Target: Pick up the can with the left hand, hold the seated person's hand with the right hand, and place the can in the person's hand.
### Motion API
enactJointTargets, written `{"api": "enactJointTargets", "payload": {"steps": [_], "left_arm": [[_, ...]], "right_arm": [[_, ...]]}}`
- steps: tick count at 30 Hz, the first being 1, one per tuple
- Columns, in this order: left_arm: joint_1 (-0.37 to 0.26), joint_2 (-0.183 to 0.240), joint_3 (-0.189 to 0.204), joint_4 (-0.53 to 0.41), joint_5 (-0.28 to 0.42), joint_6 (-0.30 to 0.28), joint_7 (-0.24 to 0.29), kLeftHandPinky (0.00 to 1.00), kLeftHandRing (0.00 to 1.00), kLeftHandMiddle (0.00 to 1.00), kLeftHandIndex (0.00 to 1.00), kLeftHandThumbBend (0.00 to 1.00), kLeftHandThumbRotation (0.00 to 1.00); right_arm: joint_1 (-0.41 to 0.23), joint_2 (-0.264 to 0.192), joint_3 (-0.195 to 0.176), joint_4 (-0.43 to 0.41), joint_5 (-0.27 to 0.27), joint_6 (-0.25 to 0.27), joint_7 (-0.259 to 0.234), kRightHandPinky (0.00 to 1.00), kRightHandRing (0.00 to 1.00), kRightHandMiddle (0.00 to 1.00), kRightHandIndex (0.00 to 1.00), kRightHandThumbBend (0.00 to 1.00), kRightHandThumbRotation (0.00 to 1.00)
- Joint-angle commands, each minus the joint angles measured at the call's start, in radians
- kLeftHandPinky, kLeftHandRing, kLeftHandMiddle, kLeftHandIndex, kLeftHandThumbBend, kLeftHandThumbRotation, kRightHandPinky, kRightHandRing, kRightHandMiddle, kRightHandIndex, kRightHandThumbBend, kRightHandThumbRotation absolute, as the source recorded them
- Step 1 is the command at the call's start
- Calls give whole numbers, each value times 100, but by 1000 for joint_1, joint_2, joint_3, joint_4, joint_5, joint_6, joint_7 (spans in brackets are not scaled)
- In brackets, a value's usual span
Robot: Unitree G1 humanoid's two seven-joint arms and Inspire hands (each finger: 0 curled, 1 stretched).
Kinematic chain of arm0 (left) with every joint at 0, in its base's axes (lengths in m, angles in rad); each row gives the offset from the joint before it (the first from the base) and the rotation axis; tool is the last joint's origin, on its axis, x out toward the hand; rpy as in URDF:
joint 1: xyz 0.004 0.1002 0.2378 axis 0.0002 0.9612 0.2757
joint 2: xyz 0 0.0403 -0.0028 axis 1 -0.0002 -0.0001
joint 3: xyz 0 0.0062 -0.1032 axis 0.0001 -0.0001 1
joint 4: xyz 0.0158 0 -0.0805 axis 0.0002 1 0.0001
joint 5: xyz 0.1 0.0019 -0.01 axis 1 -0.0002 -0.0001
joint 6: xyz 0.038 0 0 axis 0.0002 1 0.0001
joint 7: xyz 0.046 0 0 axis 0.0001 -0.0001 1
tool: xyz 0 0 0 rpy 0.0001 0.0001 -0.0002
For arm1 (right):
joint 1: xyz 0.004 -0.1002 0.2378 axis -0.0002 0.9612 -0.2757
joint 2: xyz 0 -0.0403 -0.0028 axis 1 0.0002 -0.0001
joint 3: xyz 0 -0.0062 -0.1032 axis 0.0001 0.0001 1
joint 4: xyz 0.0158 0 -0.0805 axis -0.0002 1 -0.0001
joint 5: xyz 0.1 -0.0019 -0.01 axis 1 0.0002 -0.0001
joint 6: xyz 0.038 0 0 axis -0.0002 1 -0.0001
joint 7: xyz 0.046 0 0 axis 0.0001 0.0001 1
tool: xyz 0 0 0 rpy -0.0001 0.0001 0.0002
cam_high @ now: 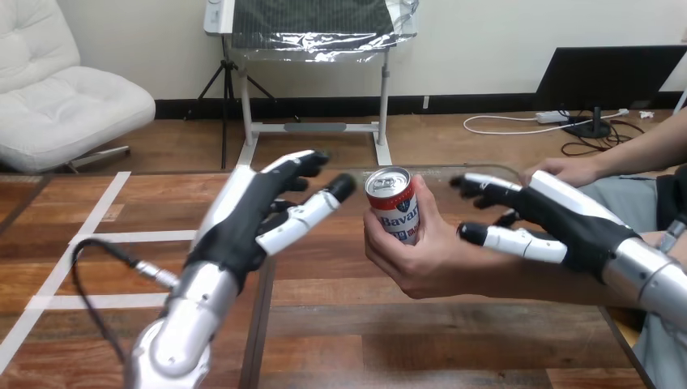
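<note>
Red-and-white can [394, 207] is sitting upright in the person's hand [421, 263], over the table's [454, 340] middle. Left hand [259, 217] is hanging just beside it, fingers loose, gripping nothing. Right hand [563, 217] is hovering over their wrist, relaxed too. I'm guessing it's light, thin-walled and slick, so grab mid-body.

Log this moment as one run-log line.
can: upright in person's hand | left hand: open, beside can, apart | right hand: open, over person's forearm, no grip seen
</note>
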Motion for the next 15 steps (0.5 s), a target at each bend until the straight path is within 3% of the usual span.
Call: {"api": "enactJointTargets", "payload": {"steps": [1, 7, 12, 15], "left_arm": [[2, -13, 47, -122, -28, 5, 26, 75, 87, 87, 85, 50, 77], [41, -17, 74, -185, -42, 3, 41, 72, 85, 86, 85, 42, 75], [91, -22, 114, -248, -69, -16, 65, 67, 82, 84, 84, 37, 79], [111, -32, 131, -280, -84, -3, 74, 66, 81, 83, 83, 42, 82]], "right_arm": [[13, 53, -51, -7, 65, -22, -24, 78, 91, 93, 93, 100, 100], [37, 83, -76, -33, 97, -53, -59, 80, 92, 93, 93, 100, 100], [65, 125, -110, -49, 152, -132, -85, 82, 91, 92, 92, 97, 100], [74, 143, -122, -56, 184, -164, -85, 83, 91, 91, 91, 95, 100]]}}
